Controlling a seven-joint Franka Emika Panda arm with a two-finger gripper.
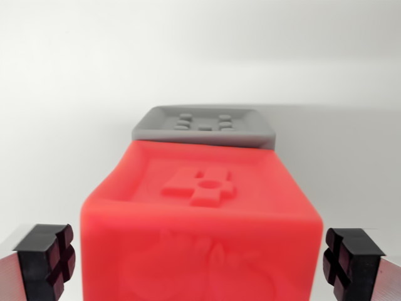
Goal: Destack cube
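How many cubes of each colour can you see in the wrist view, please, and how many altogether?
Red plastic cube with a raised emblem on its top face: 1
Grey plastic cube with raised marks on its side, lying under the red one: 1
Total: 2 cubes

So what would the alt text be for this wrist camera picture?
A red cube fills the close-up, between the open gripper and its two black fingertips. A grey cube sits just beneath it on a white surface.
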